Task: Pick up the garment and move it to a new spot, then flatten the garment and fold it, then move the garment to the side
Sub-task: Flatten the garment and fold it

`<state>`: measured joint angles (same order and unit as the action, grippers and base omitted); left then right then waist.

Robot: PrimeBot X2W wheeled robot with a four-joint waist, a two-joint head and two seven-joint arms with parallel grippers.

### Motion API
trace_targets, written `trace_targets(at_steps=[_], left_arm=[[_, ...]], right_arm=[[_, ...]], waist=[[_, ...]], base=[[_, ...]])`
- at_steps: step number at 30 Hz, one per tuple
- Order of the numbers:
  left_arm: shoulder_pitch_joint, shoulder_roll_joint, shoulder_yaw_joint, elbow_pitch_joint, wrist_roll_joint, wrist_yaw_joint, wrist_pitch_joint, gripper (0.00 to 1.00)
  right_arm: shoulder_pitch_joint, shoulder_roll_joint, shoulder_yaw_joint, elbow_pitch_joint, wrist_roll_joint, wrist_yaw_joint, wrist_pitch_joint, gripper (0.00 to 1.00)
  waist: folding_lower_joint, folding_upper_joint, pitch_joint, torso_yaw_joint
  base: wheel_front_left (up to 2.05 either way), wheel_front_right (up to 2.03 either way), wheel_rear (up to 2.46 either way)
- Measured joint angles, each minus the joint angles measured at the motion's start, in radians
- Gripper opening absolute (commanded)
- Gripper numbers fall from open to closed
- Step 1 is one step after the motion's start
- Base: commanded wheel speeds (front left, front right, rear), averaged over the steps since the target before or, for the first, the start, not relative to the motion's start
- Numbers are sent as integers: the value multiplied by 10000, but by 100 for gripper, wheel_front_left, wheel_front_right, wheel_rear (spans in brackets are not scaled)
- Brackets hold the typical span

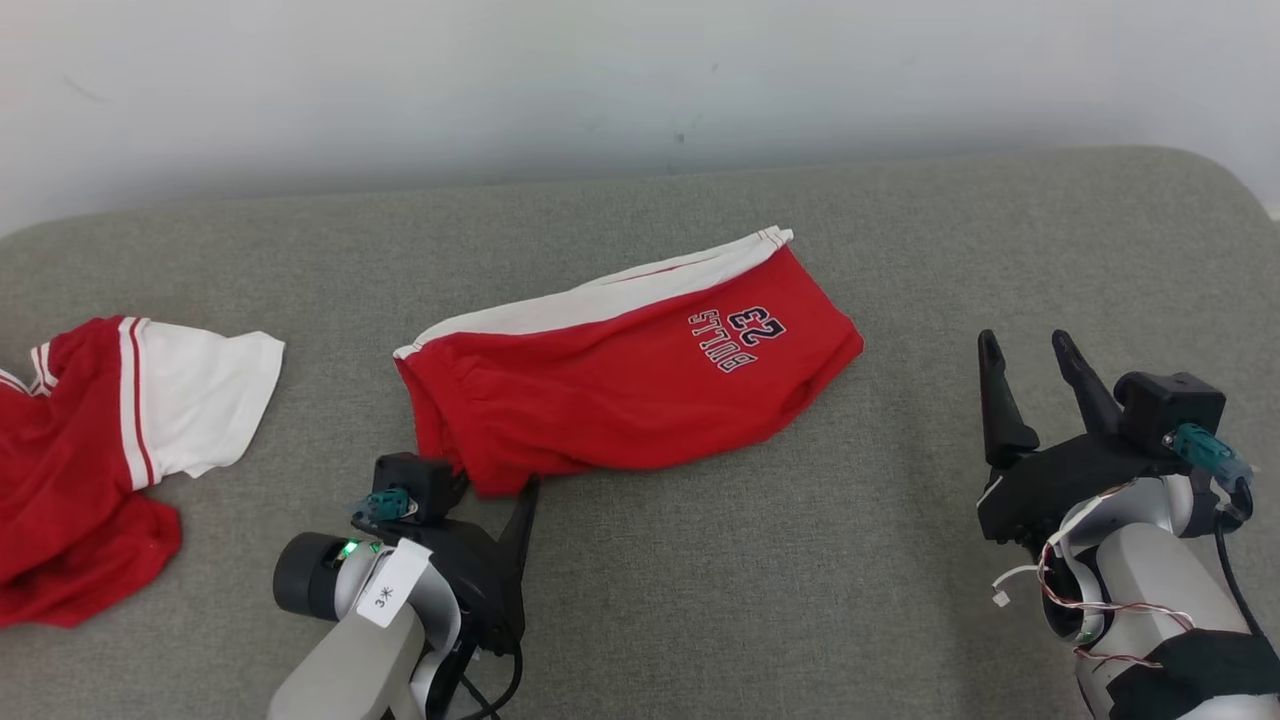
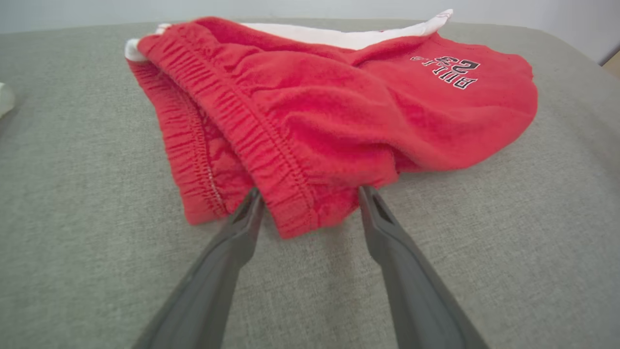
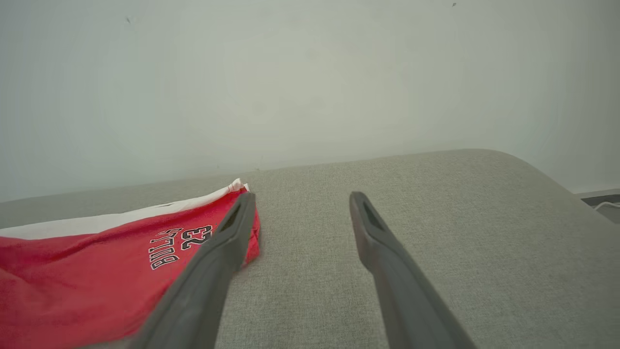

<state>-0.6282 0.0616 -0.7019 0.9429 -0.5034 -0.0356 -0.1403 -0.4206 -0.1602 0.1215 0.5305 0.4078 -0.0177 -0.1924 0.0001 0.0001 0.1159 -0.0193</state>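
Two garments lie on one grey cushion (image 1: 700, 560), which stands against a pale wall (image 1: 600, 80).

1. Shirt (image 1: 90, 450): one item, red with a white sleeve and red-white trim. It lies crumpled at the left edge of the cushion, partly cut off by the head view's border, and is well apart from both grippers.

2. Left gripper (image 1: 495, 485): one unit, at the near edge of the cushion, left of centre. In the left wrist view the left gripper (image 2: 310, 194) has its two dark fingers (image 2: 242, 228) spread wide. The gathered waistband corner of the shorts lies between the tips. The tips reach the cloth edge, but nothing is clamped.

3. Shorts (image 1: 620, 390): one item, red with a white side stripe and the lettering "BULLS 23", which reads upside down in the head view. They lie in the middle of the cushion. The waistband end points toward the near-left and the leg end toward the far-right. The cloth lies mostly flat, with soft wrinkles near the waistband (image 2: 252, 126).

4. Right gripper (image 1: 1025, 345): one unit, near the right edge of the cushion. It is apart from the shorts, with its fingers pointing toward the far edge. In the right wrist view the right gripper (image 3: 301, 198) is spread wide and empty above bare cushion fabric, and the leg end of the shorts (image 3: 97, 271) lies to its left.
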Motion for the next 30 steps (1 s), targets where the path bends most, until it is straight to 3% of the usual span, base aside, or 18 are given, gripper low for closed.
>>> trace_targets(at_steps=[5,6,7,8,10,12,20,30], left_arm=[[-245,-25,13,199,-77,-15,48,100],[-336,-35,31,263,-82,-15,48,93],[-400,-40,38,299,-100,-19,48,93],[-438,-46,35,334,-104,-81,75,66],[-513,-67,23,412,-104,-94,79,40],[-579,-96,-13,485,-104,-105,167,0],[-701,-219,-221,692,-104,-267,176,0],[-839,-284,-435,725,-107,-364,174,4]], right_arm=[[-12,-44,-69,-33,4,-21,92,100],[-49,-33,-38,13,4,-44,132,100],[-113,-29,-4,77,4,-44,201,100],[-191,-29,4,102,4,-44,263,100],[-352,-52,73,188,4,-25,428,100],[-641,-61,247,504,4,102,859,100],[-1553,-77,527,1513,77,355,2270,100],[-2472,171,376,2715,456,215,3438,100]], waist=[[0,0,352,-104],[1,0,404,-106],[0,0,444,-103],[1,0,479,-91],[0,0,527,-37],[0,0,576,75],[0,0,669,436],[-1,0,852,910]], base=[[0,0,0],[0,0,0],[0,0,0],[0,0,0],[0,0,0],[0,0,0],[0,0,0],[0,0,0]])
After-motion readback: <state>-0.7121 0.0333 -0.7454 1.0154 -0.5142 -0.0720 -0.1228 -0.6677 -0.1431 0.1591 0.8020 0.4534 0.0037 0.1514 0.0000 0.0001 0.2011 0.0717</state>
